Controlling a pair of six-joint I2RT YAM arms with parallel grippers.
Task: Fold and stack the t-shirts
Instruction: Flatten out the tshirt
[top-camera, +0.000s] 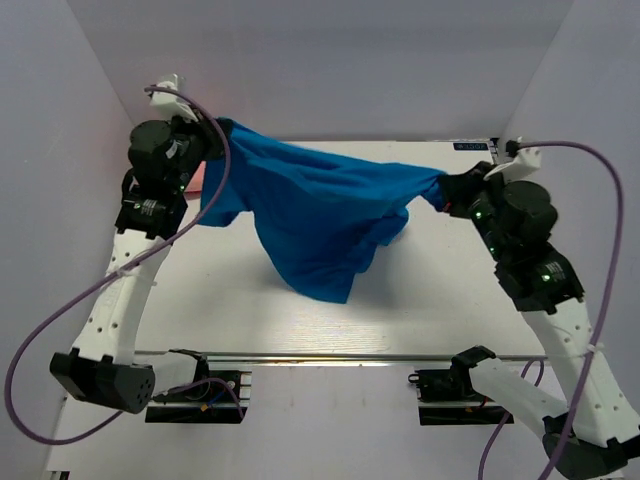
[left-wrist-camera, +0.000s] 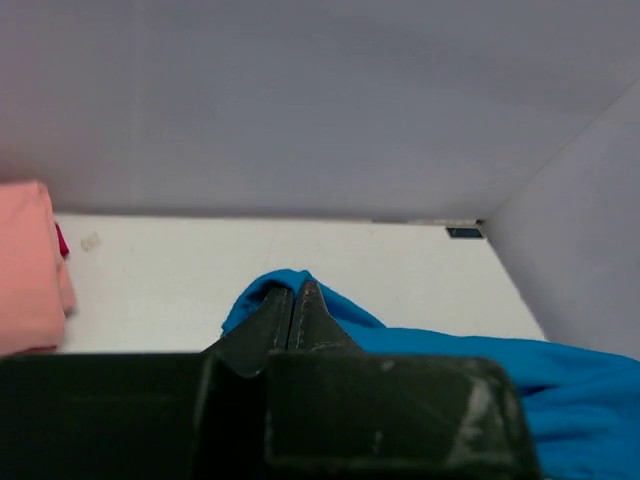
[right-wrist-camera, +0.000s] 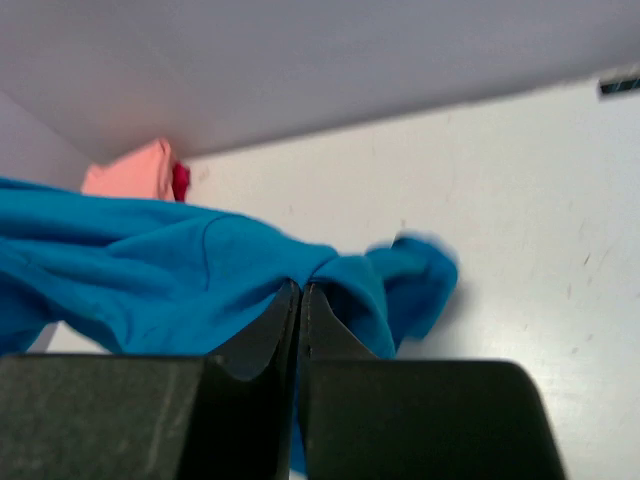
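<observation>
The bright blue t-shirt (top-camera: 320, 215) hangs stretched in the air between both grippers, its lower part sagging toward the white table (top-camera: 430, 300). My left gripper (top-camera: 212, 135) is shut on one corner of it at the back left; the wrist view shows blue cloth (left-wrist-camera: 560, 385) pinched at the gripper (left-wrist-camera: 294, 288). My right gripper (top-camera: 448, 190) is shut on the other end at the right; blue cloth (right-wrist-camera: 150, 270) bunches round the gripper (right-wrist-camera: 300, 290). The salmon-pink t-shirt (left-wrist-camera: 28, 265) lies folded at the back left of the table, also in the right wrist view (right-wrist-camera: 135, 172).
Grey walls enclose the table at the back and both sides. A small dark red thing (right-wrist-camera: 180, 182) lies beside the pink shirt. A black label (top-camera: 473, 147) sits at the back right corner. A metal rail (top-camera: 320, 357) runs along the table's near edge.
</observation>
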